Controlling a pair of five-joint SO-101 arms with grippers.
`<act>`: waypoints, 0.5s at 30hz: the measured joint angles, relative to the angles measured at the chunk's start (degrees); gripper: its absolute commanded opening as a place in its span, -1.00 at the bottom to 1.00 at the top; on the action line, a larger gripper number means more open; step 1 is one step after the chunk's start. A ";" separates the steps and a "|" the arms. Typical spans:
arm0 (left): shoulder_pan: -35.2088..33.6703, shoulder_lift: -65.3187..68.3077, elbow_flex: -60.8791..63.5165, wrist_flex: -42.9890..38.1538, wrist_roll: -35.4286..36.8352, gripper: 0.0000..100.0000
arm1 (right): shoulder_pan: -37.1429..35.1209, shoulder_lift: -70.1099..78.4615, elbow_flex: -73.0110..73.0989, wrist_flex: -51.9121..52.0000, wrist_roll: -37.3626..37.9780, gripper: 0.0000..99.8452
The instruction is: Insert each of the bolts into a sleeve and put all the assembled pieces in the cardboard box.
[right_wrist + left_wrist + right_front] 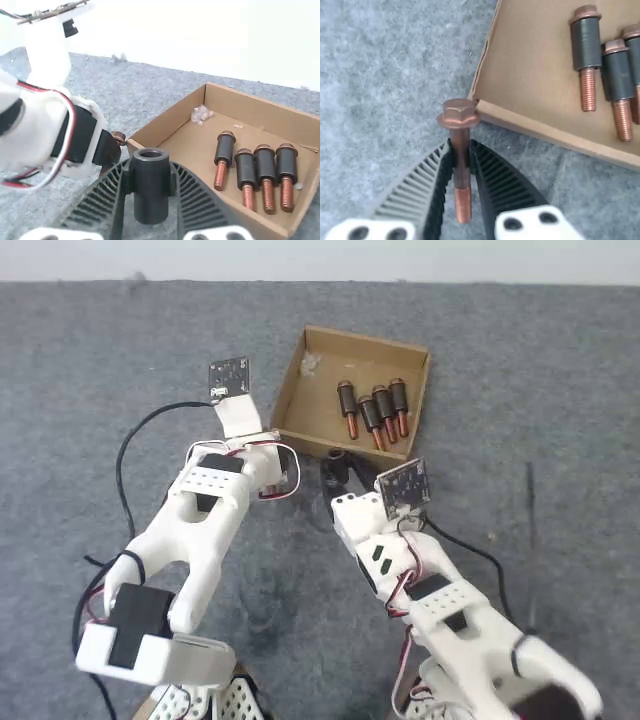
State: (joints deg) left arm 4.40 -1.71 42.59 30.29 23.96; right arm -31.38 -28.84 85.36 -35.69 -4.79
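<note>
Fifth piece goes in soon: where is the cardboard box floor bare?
Bare: the cardboard box floor between its left wall and the four assembled pieces, except a white scrap in the far corner. Crowded: the right side.

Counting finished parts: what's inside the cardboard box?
Four sleeved bolts side by side in the cardboard box, plus whitish scrap in a corner. Near wall hides a floor strip.

We can read no word, number or sign anywhere here. The left arm's circuit board point(229, 377) and the right arm's circuit board point(403, 486) are speckled (any print there is too fine for us to make out). The cardboard box point(355, 340) shows us only plain brown walls.
</note>
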 measured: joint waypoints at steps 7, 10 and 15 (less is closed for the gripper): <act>0.00 0.00 0.00 0.00 0.00 -0.95 | -4.40 17.14 3.16 -27.78 0.00 -0.99; 0.00 0.00 0.00 0.00 0.00 -0.95 | -4.66 22.86 3.16 -34.81 0.00 -0.99; 0.00 0.00 0.00 0.00 0.00 -0.95 | -4.75 28.84 5.89 -45.36 0.00 -0.99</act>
State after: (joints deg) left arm 4.40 -1.71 42.59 30.29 23.96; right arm -36.13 0.00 91.25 -81.05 -4.79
